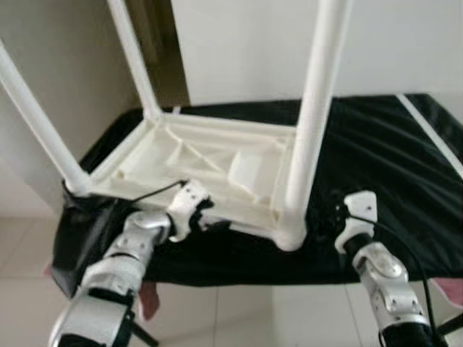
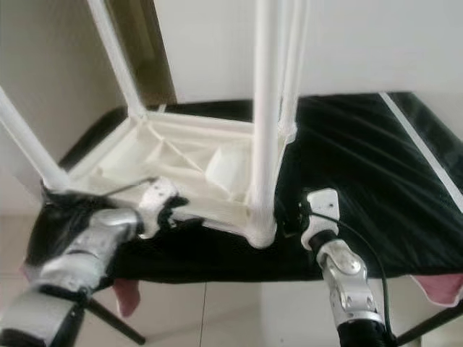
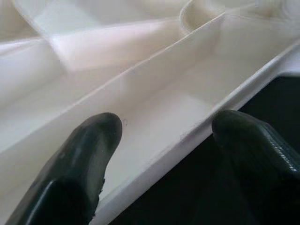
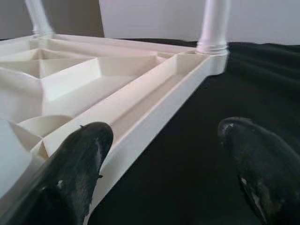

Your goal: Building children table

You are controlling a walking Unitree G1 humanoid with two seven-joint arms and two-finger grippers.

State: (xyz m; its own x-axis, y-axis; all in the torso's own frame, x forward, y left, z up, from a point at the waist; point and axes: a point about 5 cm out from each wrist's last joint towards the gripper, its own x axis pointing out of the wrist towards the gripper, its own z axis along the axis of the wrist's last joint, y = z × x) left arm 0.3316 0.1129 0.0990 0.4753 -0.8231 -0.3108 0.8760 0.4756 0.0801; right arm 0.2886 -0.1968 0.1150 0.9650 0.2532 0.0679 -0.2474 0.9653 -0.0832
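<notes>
A white plastic children's table lies upside down on a black cloth, its ribbed underside facing up. White legs stand up from its corners: one near right, one near left, one far left. My left gripper is at the table's near rim. In the left wrist view it is open, its fingers either side of the rim. My right gripper sits just right of the near right leg, open, one finger beside the table's rim and the other over the cloth.
The cloth-covered work surface ends just before my arms, with tiled floor below. A white strip runs across the cloth at the right. A pink rag hangs at the near right edge. A wall stands behind.
</notes>
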